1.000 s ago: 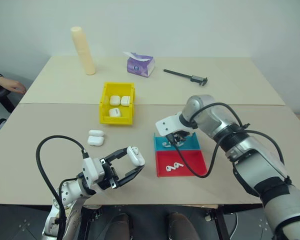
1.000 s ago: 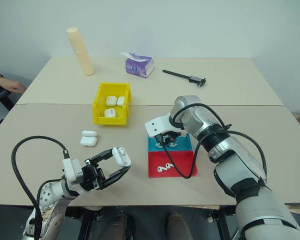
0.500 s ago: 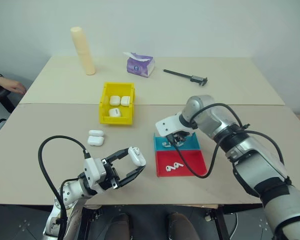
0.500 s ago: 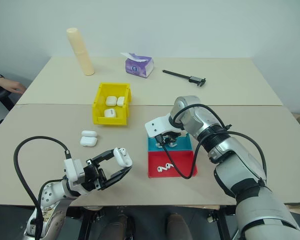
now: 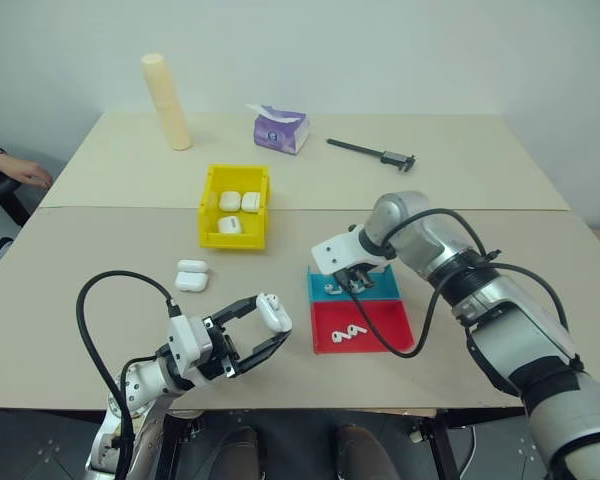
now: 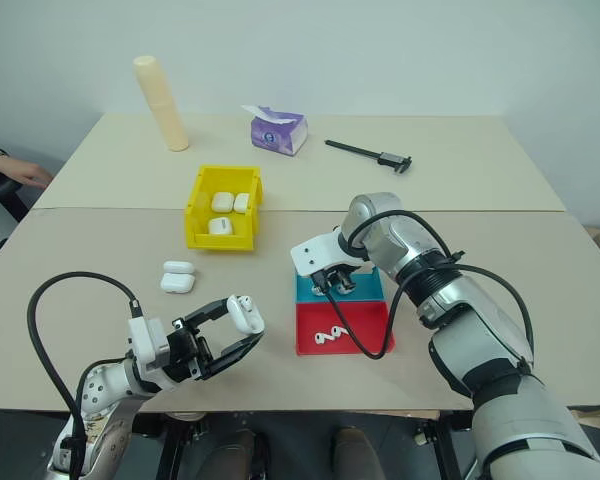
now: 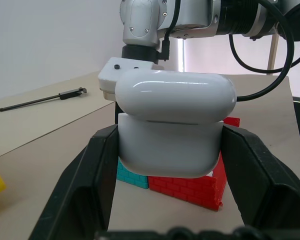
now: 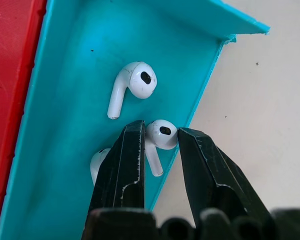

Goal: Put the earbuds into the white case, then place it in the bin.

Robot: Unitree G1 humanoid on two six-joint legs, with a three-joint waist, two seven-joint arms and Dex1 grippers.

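Closing on an earbud in the blue half of the tray

Reaching forward and steeply down, the right arm bends at the elbow and sets the right tool [image 5: 354,283] into the blue half of the shallow half-blue, half-red plastic tray [image 5: 400,335] on the beige tabletop [image 5: 100,250]. In the right wrist view its two black fingers [image 8: 124,165] stand close on either side of one tiny glossy white earbud [image 8: 161,135], the bud's head peeking between the tips near the tray's wall; whether they already pinch it I cannot tell. A second earbud [image 8: 131,85] lies loose just beyond, and part of a third [image 8: 97,165] shows behind one finger. Two more earbuds [image 5: 355,329] lie in the red half.

Held low and near the tabletop's front edge, the left arm points the left tool [image 5: 265,330] forward and slightly up, clenched on the small glossy white rounded case [image 5: 272,312], whose hinged lid stands a little ajar.

The small bright yellow rectangular plastic bin [image 5: 208,215] sits farther back, left of the tray, with three white cases inside it; one more white case lies open on the tabletop between the bin and the left tool.

Against the picture of a second ago, the right tool's fingers have drawn visibly nearer each other; both arms have otherwise kept their places, and the left tool's grip is unchanged
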